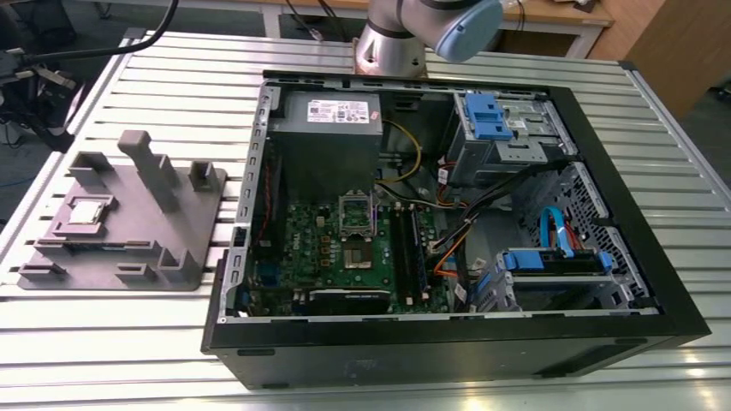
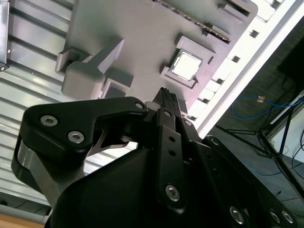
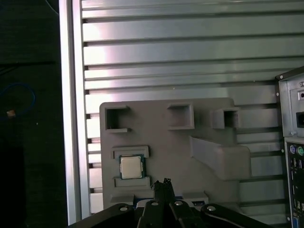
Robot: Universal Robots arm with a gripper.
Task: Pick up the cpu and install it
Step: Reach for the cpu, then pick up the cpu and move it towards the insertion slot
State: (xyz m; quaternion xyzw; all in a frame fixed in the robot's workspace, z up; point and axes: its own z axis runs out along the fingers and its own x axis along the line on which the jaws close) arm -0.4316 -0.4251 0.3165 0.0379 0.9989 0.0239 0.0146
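Note:
The cpu (image 1: 89, 211) is a small silvery square chip lying flat in a pocket of the grey plastic fixture plate (image 1: 137, 257), at the exterior view's left. In both wrist views it lies in that same recess, cpu (image 2: 186, 65) and cpu (image 3: 131, 166). My gripper (image 3: 162, 184) hangs above the fixture plate, a short way off to one side of the chip and not touching it. The black fingers (image 2: 167, 97) are pressed together, shut, with nothing between them. The open socket (image 1: 356, 212) sits on the green motherboard inside the computer case.
The open black computer case (image 1: 457, 342) takes up the middle and right of the slatted metal table (image 1: 115, 360). Inside are a power supply (image 1: 331, 116), cables and blue drive bays (image 1: 485, 116). Tall grey posts (image 1: 154, 167) rise from the fixture plate near the chip. The arm's base (image 1: 395, 47) stands behind the case.

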